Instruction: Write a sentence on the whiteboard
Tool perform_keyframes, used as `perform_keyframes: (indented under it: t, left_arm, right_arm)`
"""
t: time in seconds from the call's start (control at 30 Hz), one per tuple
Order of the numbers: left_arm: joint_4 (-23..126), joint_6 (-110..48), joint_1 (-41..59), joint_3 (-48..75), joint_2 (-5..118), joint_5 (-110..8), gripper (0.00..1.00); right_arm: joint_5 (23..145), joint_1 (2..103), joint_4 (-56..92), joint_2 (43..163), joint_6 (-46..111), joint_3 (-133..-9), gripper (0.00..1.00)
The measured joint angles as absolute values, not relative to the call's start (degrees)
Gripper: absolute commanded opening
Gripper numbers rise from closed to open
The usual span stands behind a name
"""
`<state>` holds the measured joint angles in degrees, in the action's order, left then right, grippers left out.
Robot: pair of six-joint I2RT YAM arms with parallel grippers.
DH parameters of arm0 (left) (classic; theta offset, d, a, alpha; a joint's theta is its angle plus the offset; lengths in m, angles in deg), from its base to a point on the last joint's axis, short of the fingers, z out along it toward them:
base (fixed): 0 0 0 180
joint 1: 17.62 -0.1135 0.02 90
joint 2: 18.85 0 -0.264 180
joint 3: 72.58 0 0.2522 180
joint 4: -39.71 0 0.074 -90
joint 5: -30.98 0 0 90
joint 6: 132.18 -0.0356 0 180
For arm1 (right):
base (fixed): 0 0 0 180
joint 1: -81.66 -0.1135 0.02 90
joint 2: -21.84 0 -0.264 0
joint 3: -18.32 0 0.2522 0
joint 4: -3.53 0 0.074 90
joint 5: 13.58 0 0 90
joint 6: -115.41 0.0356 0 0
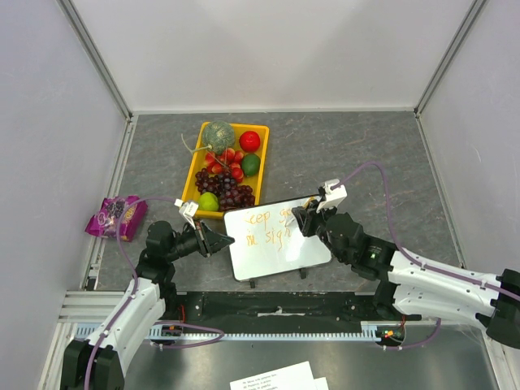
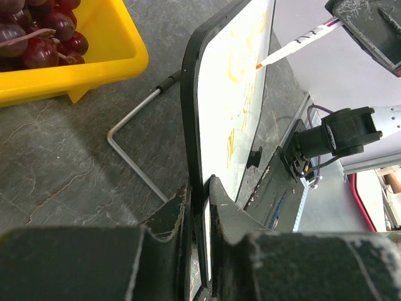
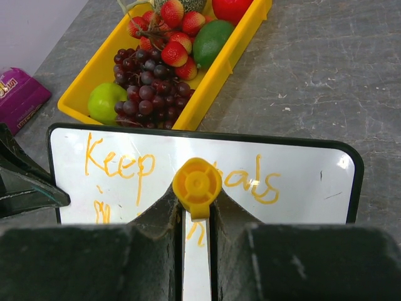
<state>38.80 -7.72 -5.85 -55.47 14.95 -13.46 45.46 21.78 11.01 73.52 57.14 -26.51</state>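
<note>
- My left gripper (image 2: 199, 199) is clamped on the left edge of the whiteboard (image 1: 276, 244).
- The whiteboard stands propped just on my side of the yellow fruit tray (image 3: 219, 78), nearly touching its near end.
- My right gripper (image 3: 196, 202) is clenched on a yellow-capped marker (image 3: 197, 182), with the tip at the board's face.
- The sentence (image 3: 119, 164), in orange, reads "Keep goals" on top; the second line is partly hidden.

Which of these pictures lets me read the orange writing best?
The right wrist view: the sentence faces it, large, though the marker's cap hides the middle. The top view shows it small; the left wrist view sees the whiteboard nearly edge-on.
</note>
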Motion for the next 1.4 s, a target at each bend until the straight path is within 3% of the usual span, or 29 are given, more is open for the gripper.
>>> perform_keyframes:
  t: [1.0,1.4]
  left_arm:
    - [38.78,-7.72,-5.85,-55.47,14.95,-13.42,0.02]
    - [38.8,-7.72,-5.85,-55.47,14.95,-13.42,0.02]
  right_arm:
    - [51.16,21.89,13.24,68.45,59.67,-23.0,0.0]
    - [47.97,21.89,16.06,62.66,57.9,-25.62,0.0]
